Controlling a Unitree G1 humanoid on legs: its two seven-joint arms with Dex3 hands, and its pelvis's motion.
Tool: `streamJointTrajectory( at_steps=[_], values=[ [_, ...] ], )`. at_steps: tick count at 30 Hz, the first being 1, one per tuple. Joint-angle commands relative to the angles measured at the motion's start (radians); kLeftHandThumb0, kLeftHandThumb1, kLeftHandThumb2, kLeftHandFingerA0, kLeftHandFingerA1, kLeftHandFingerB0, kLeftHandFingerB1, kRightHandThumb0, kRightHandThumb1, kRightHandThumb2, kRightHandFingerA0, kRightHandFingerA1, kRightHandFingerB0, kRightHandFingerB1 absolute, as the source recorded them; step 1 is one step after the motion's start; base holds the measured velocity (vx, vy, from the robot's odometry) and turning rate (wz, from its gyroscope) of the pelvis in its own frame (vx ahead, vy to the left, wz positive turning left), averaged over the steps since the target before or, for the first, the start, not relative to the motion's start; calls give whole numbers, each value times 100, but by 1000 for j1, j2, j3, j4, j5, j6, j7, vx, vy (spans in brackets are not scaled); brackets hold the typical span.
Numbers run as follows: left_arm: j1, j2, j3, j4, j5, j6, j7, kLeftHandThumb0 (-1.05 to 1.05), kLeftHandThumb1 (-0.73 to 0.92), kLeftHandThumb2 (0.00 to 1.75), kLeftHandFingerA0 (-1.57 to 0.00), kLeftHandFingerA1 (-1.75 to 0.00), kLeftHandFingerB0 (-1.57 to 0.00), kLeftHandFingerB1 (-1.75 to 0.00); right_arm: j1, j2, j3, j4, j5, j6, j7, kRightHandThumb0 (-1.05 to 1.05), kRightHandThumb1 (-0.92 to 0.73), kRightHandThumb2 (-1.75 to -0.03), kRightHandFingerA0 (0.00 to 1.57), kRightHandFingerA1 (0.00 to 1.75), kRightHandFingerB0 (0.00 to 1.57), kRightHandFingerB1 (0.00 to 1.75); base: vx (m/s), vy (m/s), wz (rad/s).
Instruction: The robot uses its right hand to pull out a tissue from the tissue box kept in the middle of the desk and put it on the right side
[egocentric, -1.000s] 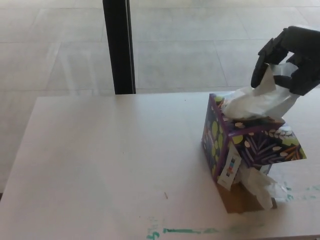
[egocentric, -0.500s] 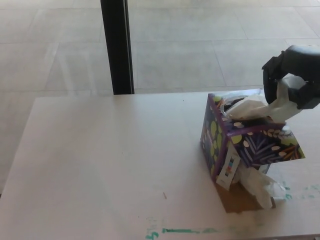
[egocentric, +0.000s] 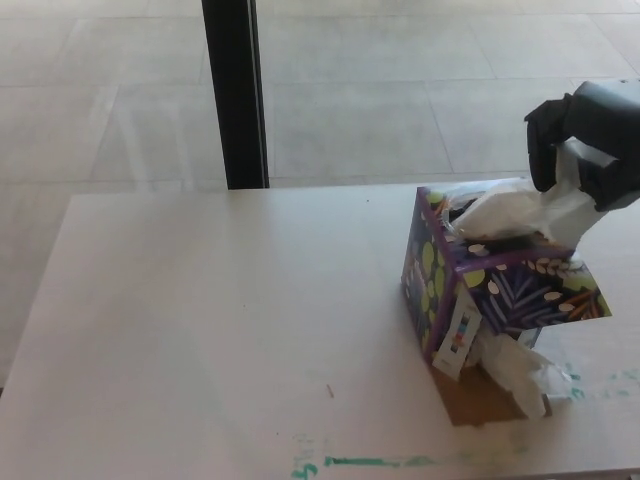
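Note:
A purple tissue box with green and white leaf patterns stands upright on the right part of the pale desk. A white tissue stretches out of its top opening toward the upper right. My black right hand is above and to the right of the box, shut on the far end of that tissue. The box's near side is open, its brown flap lying on the desk with a crumpled tissue over it. My left hand does not show.
A black vertical post rises behind the desk's far edge over a tiled floor. Green marker streaks run along the desk's front edge. The desk runs on past the box and out of view on the right.
My right hand dropped and moved right from a second ago, then rose slightly. The tissue went from bunched high to stretched sideways. The box stays upright in about the same place.

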Motion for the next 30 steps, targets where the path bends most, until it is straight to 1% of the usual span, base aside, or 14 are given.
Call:
streamJointTrajectory(
  at_steps=[1, 2, 4, 5, 10, 16, 17, 20, 21, 22, 23, 24, 25, 30],
  values=[
    [32, 22, -14, 3, 16, -42, -9, -85, 73, 85, -35, -51, -50, -51, 33, -22, -97, 28, -130, -124, -487, -25, -42, -115, 95, 175, 80, 145, 0, 0, 0],
    [31, 22, -15, 5, 17, -34, -4, -79, 88, 66, -37, -44, -49, -43, 29, -22, -105, 37, -125, -132, -505, -32, -44, -114, 123, 139, 95, 122, 0, 0, 0],
    [31, 22, -19, 6, 21, -33, 2, -79, 88, 66, -37, -44, -51, -43, 24, -27, -108, 46, -136, -137, -544, -31, -46, -117, 124, 139, 94, 119, 0, 0, 0],
    [31, 23, -20, 5, 21, -33, 1, -79, 88, 67, -35, -45, -53, -44, 18, -32, -112, 46, -144, -129, -556, -26, -44, -122, 96, 174, 78, 146, 0, 0, 0],
    [36, 23, -30, 6, 29, -27, 13, -86, 75, 82, -30, -45, -45, -45, -19, -42, -149, 79, -147, -112, -632, -23, -39, -131, 94, 175, 80, 151, 0, 0, 0],
    [39, 19, -31, 7, 31, -27, 35, -81, 89, 67, -33, -43, -55, -41, -68, -80, -193, 121, -137, -90, -652, -25, -39, -129, 93, 175, 78, 155, 0, 0, 0],
    [41, 21, -35, 7, 35, -30, 30, -81, 72, 109, -26, -53, -46, -55, -76, -83, -202, 132, -136, -92, -670, -23, -37, -127, 97, 170, 83, 150, 0, 0, 0],
    [42, 21, -33, 7, 31, -32, 21, -80, 71, 109, -27, -53, -47, -56, -93, -85, -214, 157, -133, -108, -700, -24, -38, -127, 97, 169, 83, 149, 0, 0, 0],
    [43, 23, -34, 6, 31, -32, 18, -81, 91, 67, -30, -40, -53, -39, -101, -88, -227, 168, -123, -112, -710, -27, -38, -132, 98, 170, 84, 150, 0, 0, 0],
    [43, 23, -39, 5, 36, -33, 22, -80, 72, 109, -27, -52, -46, -55, -113, -89, -243, 182, -118, -106, -734, -27, -37, -132, 99, 170, 85, 149, 0, 0, 0],
    [44, 22, -34, 4, 30, -38, 18, -80, 90, 67, -31, -42, -51, -41, -126, -89, -254, 197, -119, -97, -768, -29, -35, -131, 100, 170, 88, 146, 0, 0, 0],
    [45, 21, -32, 3, 28, -42, 15, -80, 90, 67, -31, -42, -53, -42, -134, -88, -261, 204, -120, -89, -785, -27, -37, -129, 103, 168, 91, 139, 0, 0, 0],
    [45, 21, -33, 3, 29, -43, 15, -80, 90, 67, -32, -42, -53, -41, -142, -86, -269, 211, -121, -79, -803, -30, -41, -119, 130, 140, 103, 119, 0, 0, 0],
    [50, 20, -41, 3, 35, -48, 17, -81, 91, 68, -30, -41, -53, -41, -171, -90, -297, 245, -104, -86, -834, -31, -38, -115, 131, 143, 104, 126, 0, 0, 0]
  ],
)
